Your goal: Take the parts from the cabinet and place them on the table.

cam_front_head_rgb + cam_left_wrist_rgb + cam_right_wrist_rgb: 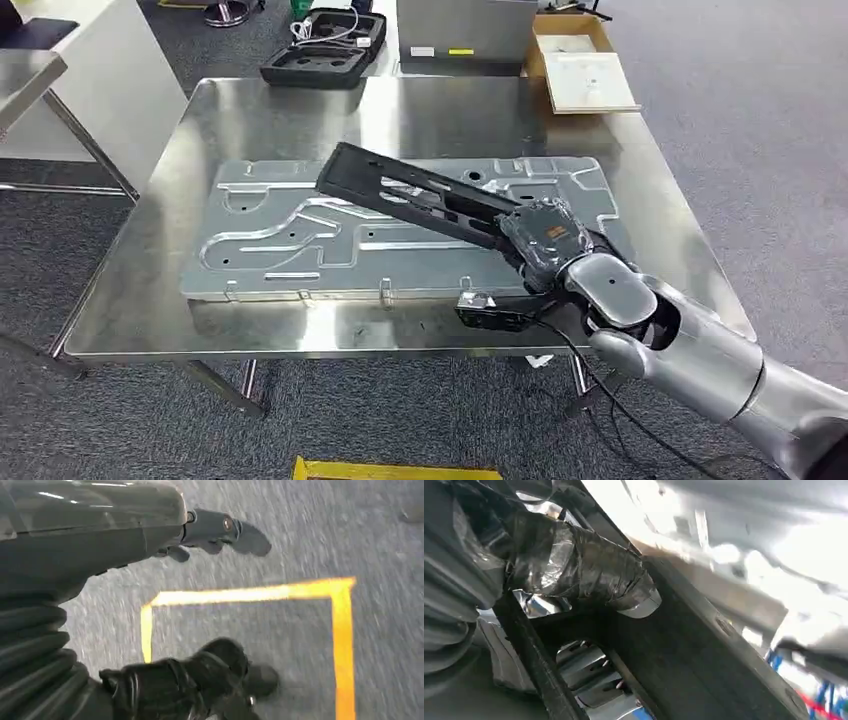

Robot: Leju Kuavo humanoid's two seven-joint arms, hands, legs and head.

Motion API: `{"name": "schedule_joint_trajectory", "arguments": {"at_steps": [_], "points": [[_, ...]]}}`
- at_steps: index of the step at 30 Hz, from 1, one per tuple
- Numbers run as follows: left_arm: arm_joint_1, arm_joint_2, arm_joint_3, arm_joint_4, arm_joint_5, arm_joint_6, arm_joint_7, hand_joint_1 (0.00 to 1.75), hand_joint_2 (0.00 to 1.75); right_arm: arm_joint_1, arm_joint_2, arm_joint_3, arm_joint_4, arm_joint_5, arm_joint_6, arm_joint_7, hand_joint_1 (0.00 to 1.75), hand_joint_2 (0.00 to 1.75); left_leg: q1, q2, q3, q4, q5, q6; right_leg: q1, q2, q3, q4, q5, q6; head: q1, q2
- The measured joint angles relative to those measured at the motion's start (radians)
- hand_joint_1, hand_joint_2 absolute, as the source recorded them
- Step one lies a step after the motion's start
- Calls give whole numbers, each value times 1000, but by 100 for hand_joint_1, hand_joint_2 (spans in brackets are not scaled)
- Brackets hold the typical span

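Grey carpet (720, 120) surrounds a steel desk (420, 110), on which a large stamped metal panel (300, 240) is laid. Across that panel a long black part (400, 188) is held at its near end by the right hand (545, 240), its length reaching away from the fingers (589, 570). Beyond it a black foam case (325, 55) and a cardboard box (580, 65) are seen. The left hand (200, 535) is hung over the floor, fingers apart and holding nothing.

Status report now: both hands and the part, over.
Right hand grips black part over stamped metal panel. Left hand holds nothing, hanging over the floor.
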State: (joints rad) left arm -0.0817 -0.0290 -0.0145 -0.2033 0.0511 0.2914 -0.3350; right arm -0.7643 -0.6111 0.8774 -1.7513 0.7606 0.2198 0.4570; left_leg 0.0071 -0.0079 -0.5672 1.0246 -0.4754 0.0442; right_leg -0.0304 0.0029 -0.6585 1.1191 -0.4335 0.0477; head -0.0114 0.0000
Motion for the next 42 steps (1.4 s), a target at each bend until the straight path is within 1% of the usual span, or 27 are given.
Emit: {"name": "schedule_joint_trajectory", "arguments": {"at_steps": [1,2,5,6,8,10,11,12,13,15,16,17,20,22,23,26,27,29,30,31,32,33,36,37,39,41,42], "points": [[0,4,0,0,3,-14,-4,0,175,-1,-2,0,14,-16,3,2,175,175,0,0,-4,6,-5,-8,-1,0,30,-63,-11,1,0,0],[-2,6,-1,0,5,-24,-6,0,175,-1,-2,0,27,-27,3,2,175,175,-6,-2,-11,16,-9,-17,10,3,37,-70,-7,-10,0,0],[-2,10,-2,0,15,-39,-9,0,175,5,-5,0,86,-45,-2,13,175,175,-4,-2,-11,6,-3,-32,11,3,30,-69,-4,-29,0,0],[-2,12,-2,0,19,-41,-7,0,175,4,-5,0,102,-48,-2,20,0,0,-2,-2,-15,8,-9,-38,5,1,32,-77,0,-39,0,0],[-2,14,-2,0,24,-50,0,0,175,4,-7,0,134,-56,-6,35,0,0,0,2,-46,79,-56,-46,5,0,34,-79,1,-48,-8,0],[-3,21,-2,0,30,-56,4,0,175,7,-8,0,178,-66,-19,39,0,0,1,2,-124,235,-122,-50,8,-2,33,-79,1,-51,-7,0],[-2,21,-2,0,30,-54,5,0,175,11,-8,0,194,-71,-26,39,0,0,1,2,-155,292,-136,-51,10,-3,33,-79,0,-53,-6,0],[-1,24,-2,0,31,-49,7,0,175,16,-8,0,212,-74,-31,39,0,0,1,2,-168,309,-127,-49,12,-4,34,-79,-1,-53,-6,0],[0,24,-2,0,31,-43,8,0,175,21,-8,0,224,-74,-34,38,0,0,0,2,-156,276,-95,-46,13,-3,35,-79,-1,-53,-6,0],[0,29,-2,0,31,-38,9,0,175,21,-8,-2,243,-74,-40,38,0,0,-1,2,-79,106,0,-35,14,-2,38,-79,-2,-53,-7,0],[-1,30,-2,0,31,-38,9,0,0,20,-8,-5,253,-74,-42,38,0,0,-2,2,-46,33,23,-28,14,-2,40,-79,-3,-51,-6,0],[-3,34,-2,0,31,-35,10,0,0,19,-10,-6,263,-74,-45,38,0,0,-10,2,-34,8,11,-24,22,-1,36,-76,-5,-45,-6,0],[-3,34,-3,0,41,15,34,0,0,25,-10,-6,280,-74,-59,40,0,0,-14,1,-35,9,15,-20,16,-1,38,-85,2,-28,-5,0],[-2,34,-3,0,46,13,40,0,0,33,-10,-12,281,-107,-129,14,0,0,-2,2,-23,-13,28,-7,13,0,32,-70,-10,-18,-6,0],[-4,34,-3,0,46,16,46,0,0,36,-7,-22,281,-125,-177,-9,0,0,-2,2,-22,-15,29,-1,14,-1,14,-29,-41,-15,1,0],[-6,35,-9,0,37,44,80,0,0,44,16,-31,280,-139,-264,-55,0,0,-3,3,-22,-12,31,1,11,0,-85,186,-134,-7,1,0],[-6,35,-13,0,28,62,94,0,175,49,28,-31,273,-153,-284,-72,0,0,-3,3,-22,-11,31,1,10,-1,-96,211,-134,-5,2,0],[-6,35,-26,0,19,92,119,0,175,52,55,-32,249,-175,-314,-100,0,0,0,2,-23,-3,28,-2,4,-2,-54,128,-76,-3,2,0],[-7,35,-26,0,13,107,128,0,175,50,71,-35,230,-184,-329,-112,0,0,1,2,-24,3,25,-6,1,-2,-7,38,-32,-2,1,0],[-7,35,-28,0,7,121,134,0,175,48,84,-39,214,-194,-344,-122,0,0,1,0,-28,12,20,-14,-2,-1,34,-49,-9,-1,2,0],[-9,35,-32,0,-1,136,139,0,175,44,97,-42,200,-209,-359,-129,0,0,-5,-1,-37,20,17,-20,8,1,47,-59,-22,-4,2,0],[-8,36,-41,0,-10,151,144,0,175,43,110,-45,178,-228,-373,-131,0,0,-5,-3,-40,21,19,-23,6,3,40,-59,-16,-17,-1,0],[-5,35,-52,0,-13,185,159,0,175,46,145,-55,128,-285,-431,-146,0,0,-2,-6,-44,15,30,-41,10,1,32,-63,-5,-37,0,0],[-5,34,-53,0,-14,194,163,0,175,47,155,-60,111,-312,-457,-153,0,0,1,-4,-50,24,17,-45,5,-2,31,-69,2,-46,-1,0],[-5,33,-59,0,-19,206,171,0,175,56,171,-80,76,-387,-510,-174,0,0,2,1,-83,121,-73,-54,7,-6,24,-74,11,-60,-4,0],[-5,33,-72,0,-20,212,181,0,175,73,180,-103,48,-454,-552,-196,0,0,2,1,-127,260,-150,-58,12,-8,11,-74,21,-63,-5,0],[-5,33,-77,0,-21,211,185,0,175,82,183,-115,35,-473,-568,-204,0,0,2,1,-133,296,-164,-57,14,-10,4,-74,27,-63,-4,0]]}}
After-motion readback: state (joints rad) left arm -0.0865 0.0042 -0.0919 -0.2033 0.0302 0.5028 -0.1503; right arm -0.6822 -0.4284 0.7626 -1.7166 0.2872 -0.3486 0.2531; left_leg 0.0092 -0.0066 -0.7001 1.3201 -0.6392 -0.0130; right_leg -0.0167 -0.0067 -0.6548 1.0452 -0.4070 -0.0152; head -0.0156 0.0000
